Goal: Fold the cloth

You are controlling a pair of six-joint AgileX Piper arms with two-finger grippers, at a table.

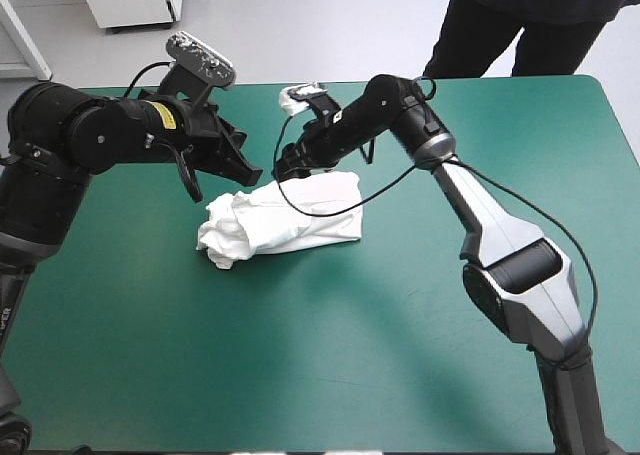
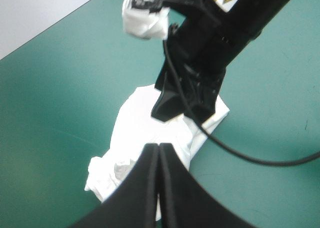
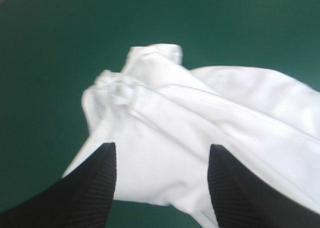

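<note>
The white T-shirt (image 1: 285,218) lies as a folded, rumpled bundle near the middle of the teal-green table, its bunched end toward the left. My left gripper (image 1: 237,165) hovers well above the bundle's far left side, fingers met in one pointed arch (image 2: 159,150) with nothing between them. My right gripper (image 1: 290,165) hangs above the far edge of the bundle with its fingers apart. In the right wrist view the T-shirt (image 3: 200,133) fills the space under and ahead of the open right gripper (image 3: 162,155). The left wrist view shows the T-shirt (image 2: 150,143) ahead, beneath the right gripper (image 2: 182,105).
The two grippers are close together above the bundle's far edge. Bare teal-green cover (image 1: 300,355) stretches toward the near edge and to the right of the T-shirt.
</note>
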